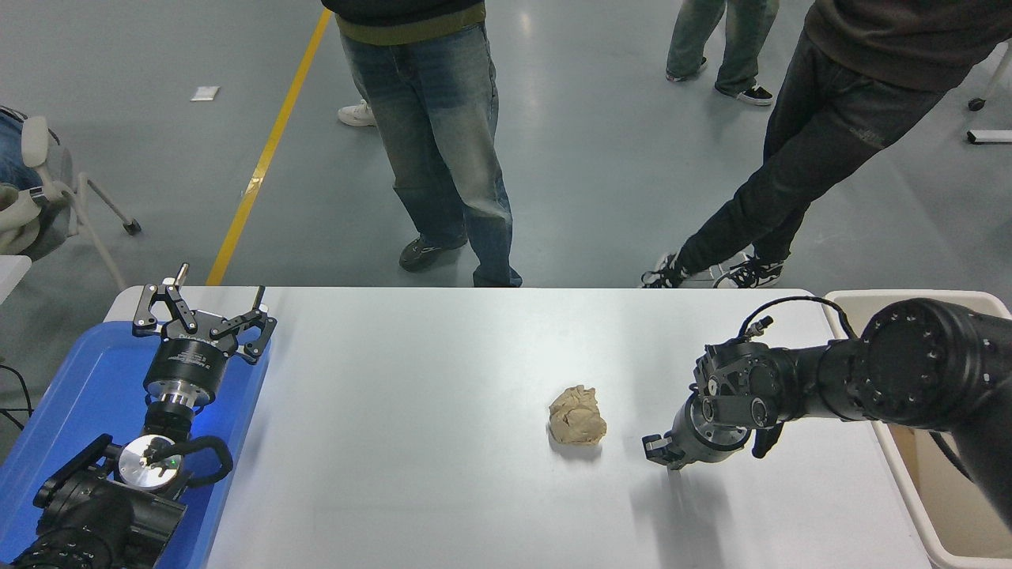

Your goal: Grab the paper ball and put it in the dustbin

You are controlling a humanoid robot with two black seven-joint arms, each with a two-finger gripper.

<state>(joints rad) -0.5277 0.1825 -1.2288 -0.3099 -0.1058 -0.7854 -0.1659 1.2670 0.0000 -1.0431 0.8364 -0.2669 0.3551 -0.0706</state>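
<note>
Unmarked paper ball near right tool

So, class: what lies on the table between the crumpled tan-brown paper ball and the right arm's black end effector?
Nothing. In the head view, only bare white table separates the tan-brown paper ball from the right end effector.

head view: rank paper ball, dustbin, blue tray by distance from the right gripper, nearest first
Measured from the right gripper, low over the table:
1. Paper ball: just to the gripper's left, on the table, not touched.
2. Dustbin: at the table's right edge, beyond the arm's wrist.
3. Blue tray: far left end of the table, under the parked left gripper.
</note>
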